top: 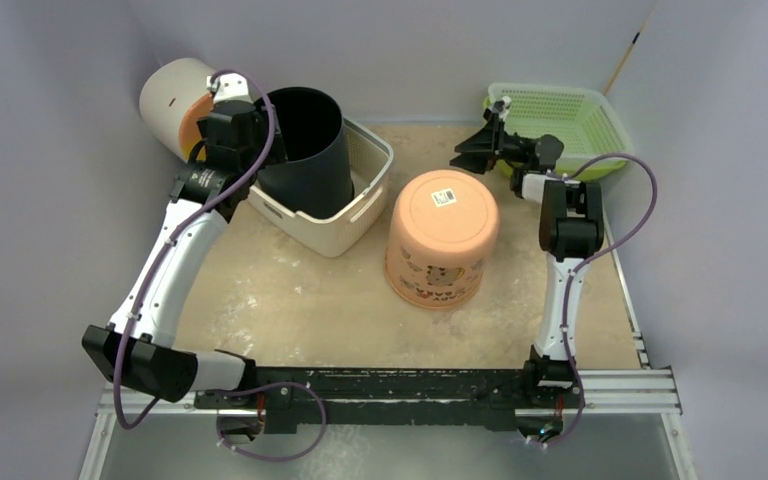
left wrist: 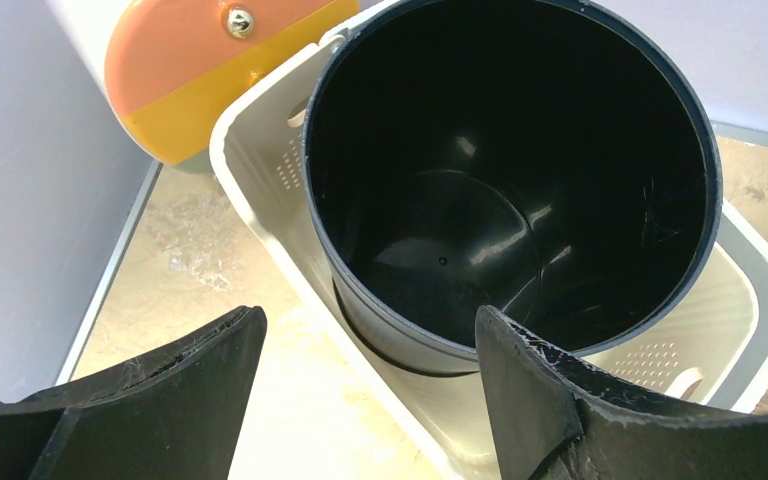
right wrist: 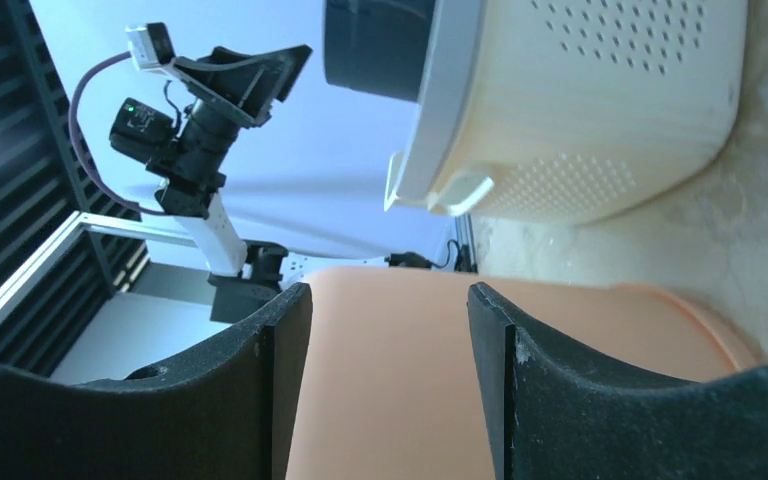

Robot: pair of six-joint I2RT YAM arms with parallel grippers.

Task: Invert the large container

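The orange bucket (top: 442,235) stands bottom-up, with the right gripper (top: 472,146) spread apart just behind it, holding nothing. The left gripper (left wrist: 370,328) gapes wide at the black bin (top: 305,150), which stands in a white basket (top: 360,215).

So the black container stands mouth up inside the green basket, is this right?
Not quite. The black container stands mouth up inside the cream basket, not the green basket. The top external view shows it.
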